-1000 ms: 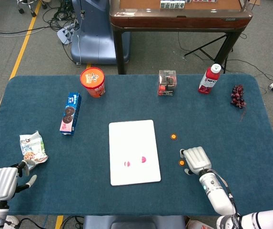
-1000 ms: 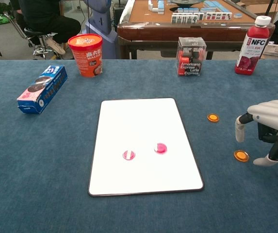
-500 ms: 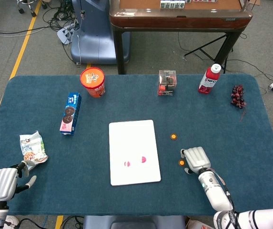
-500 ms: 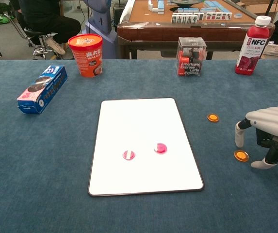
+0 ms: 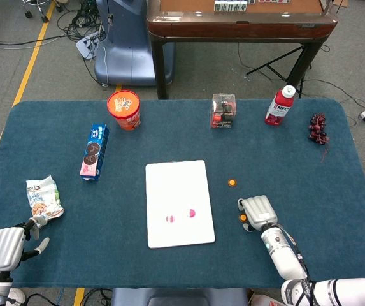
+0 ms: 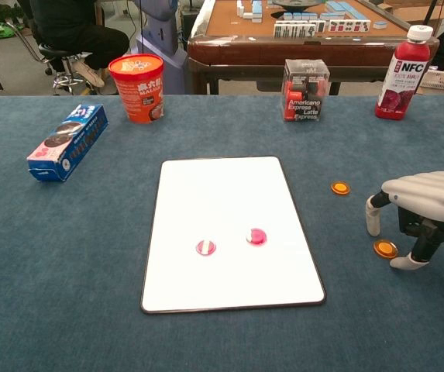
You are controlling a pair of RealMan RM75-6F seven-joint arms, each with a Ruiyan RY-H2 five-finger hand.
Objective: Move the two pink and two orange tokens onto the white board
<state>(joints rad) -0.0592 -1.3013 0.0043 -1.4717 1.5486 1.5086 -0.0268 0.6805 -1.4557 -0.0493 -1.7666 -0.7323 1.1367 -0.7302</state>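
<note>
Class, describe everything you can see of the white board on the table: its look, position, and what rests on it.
The white board is a flat, upright rectangle with rounded corners and a thin dark edge, its surface smooth and plain white. It lies flat near the middle of the blue table. Two pink tokens rest side by side on its nearer half. Two orange tokens lie off it on the cloth to its right. The right hand does not touch it.
</note>
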